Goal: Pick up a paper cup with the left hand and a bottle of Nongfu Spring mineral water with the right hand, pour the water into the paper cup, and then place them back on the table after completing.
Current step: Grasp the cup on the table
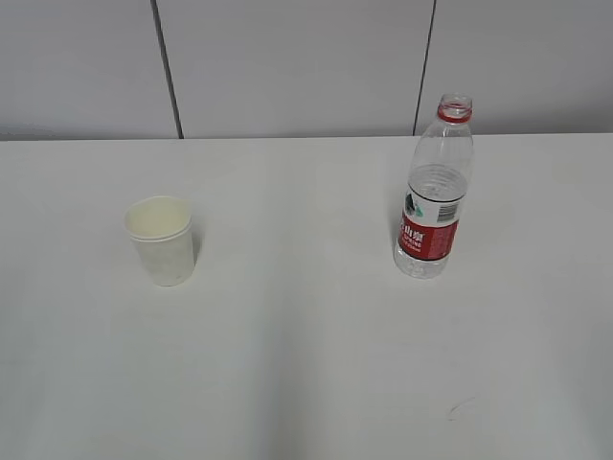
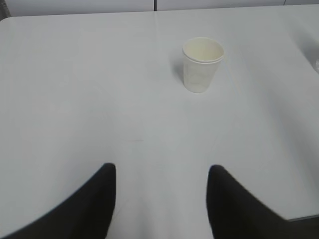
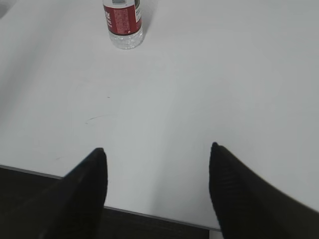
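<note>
A white paper cup (image 1: 161, 240) stands upright on the white table (image 1: 306, 364), left of centre. It also shows in the left wrist view (image 2: 202, 63), far ahead of my left gripper (image 2: 162, 169), which is open and empty. A clear uncapped water bottle (image 1: 434, 192) with a red label stands upright on the right. Its lower part shows at the top of the right wrist view (image 3: 123, 22), far ahead of my right gripper (image 3: 157, 148), which is open and empty above the table's near edge. The water level cannot be told. Neither arm shows in the exterior view.
A grey panelled wall (image 1: 287, 67) runs behind the table. The table's front edge (image 3: 149, 215) shows under my right gripper, with dark floor below. A faint scuff mark (image 1: 460, 407) lies on the tabletop near the front right.
</note>
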Action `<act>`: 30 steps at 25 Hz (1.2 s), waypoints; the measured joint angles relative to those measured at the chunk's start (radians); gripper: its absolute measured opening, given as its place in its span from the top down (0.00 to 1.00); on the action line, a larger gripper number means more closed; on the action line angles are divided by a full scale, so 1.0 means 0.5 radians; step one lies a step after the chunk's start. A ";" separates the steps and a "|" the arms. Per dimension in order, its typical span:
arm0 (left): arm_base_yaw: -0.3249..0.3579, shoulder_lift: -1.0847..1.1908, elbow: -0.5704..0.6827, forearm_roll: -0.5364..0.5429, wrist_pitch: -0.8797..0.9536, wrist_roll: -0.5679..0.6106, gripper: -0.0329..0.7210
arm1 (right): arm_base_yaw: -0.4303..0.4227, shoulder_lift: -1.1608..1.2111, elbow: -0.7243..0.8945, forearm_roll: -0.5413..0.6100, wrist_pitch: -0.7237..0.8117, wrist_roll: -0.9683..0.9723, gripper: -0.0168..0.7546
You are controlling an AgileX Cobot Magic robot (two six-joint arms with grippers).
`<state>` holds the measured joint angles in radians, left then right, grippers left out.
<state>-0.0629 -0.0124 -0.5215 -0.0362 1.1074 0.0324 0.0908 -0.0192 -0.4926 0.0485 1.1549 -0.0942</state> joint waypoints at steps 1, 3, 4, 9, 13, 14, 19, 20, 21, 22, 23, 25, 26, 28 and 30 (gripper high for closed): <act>0.000 0.000 0.000 0.000 0.000 0.000 0.46 | 0.000 0.000 0.000 0.000 0.000 0.000 0.36; 0.000 0.000 0.000 0.000 0.000 0.000 0.46 | 0.000 0.000 0.000 0.000 0.000 0.000 0.36; 0.000 0.000 0.000 0.000 0.000 0.000 0.46 | 0.000 0.000 0.000 0.000 0.000 0.000 0.36; 0.000 0.000 0.000 0.000 0.000 0.000 0.46 | 0.000 0.000 0.000 0.000 0.000 0.000 0.36; 0.000 0.000 0.000 0.000 0.000 0.000 0.46 | 0.000 0.000 0.000 0.000 0.000 0.000 0.36; 0.000 0.000 0.000 0.000 0.000 0.000 0.46 | 0.000 0.000 0.000 0.000 0.000 0.000 0.36; 0.000 0.000 0.000 0.000 0.000 0.000 0.46 | 0.000 0.000 0.000 0.000 0.000 0.000 0.36; 0.000 0.000 0.000 -0.002 0.000 0.000 0.46 | 0.000 0.000 -0.004 0.000 -0.008 0.000 0.36; 0.000 0.000 0.000 -0.012 0.000 0.000 0.46 | 0.000 0.000 -0.013 0.000 -0.025 0.000 0.36; 0.000 0.000 0.000 -0.026 0.000 0.000 0.46 | 0.000 0.000 -0.026 0.000 -0.063 0.000 0.36; 0.000 0.000 0.000 -0.042 0.000 0.000 0.46 | 0.000 0.000 -0.038 0.000 -0.098 0.000 0.36; 0.000 0.000 -0.011 -0.074 -0.011 0.000 0.46 | 0.000 0.000 -0.046 0.007 -0.211 0.000 0.36; 0.000 0.000 -0.028 -0.090 -0.065 0.000 0.46 | 0.000 0.000 -0.046 0.015 -0.258 0.000 0.36; 0.000 0.000 -0.055 -0.104 -0.341 0.000 0.46 | 0.000 0.019 -0.046 0.036 -0.377 0.004 0.36; 0.000 0.027 -0.073 -0.106 -0.664 0.000 0.46 | 0.000 0.064 -0.046 0.045 -0.517 0.007 0.36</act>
<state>-0.0629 0.0010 -0.5579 -0.0892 0.7755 0.0324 0.0908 0.0129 -0.5158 0.0712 0.8962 -0.0907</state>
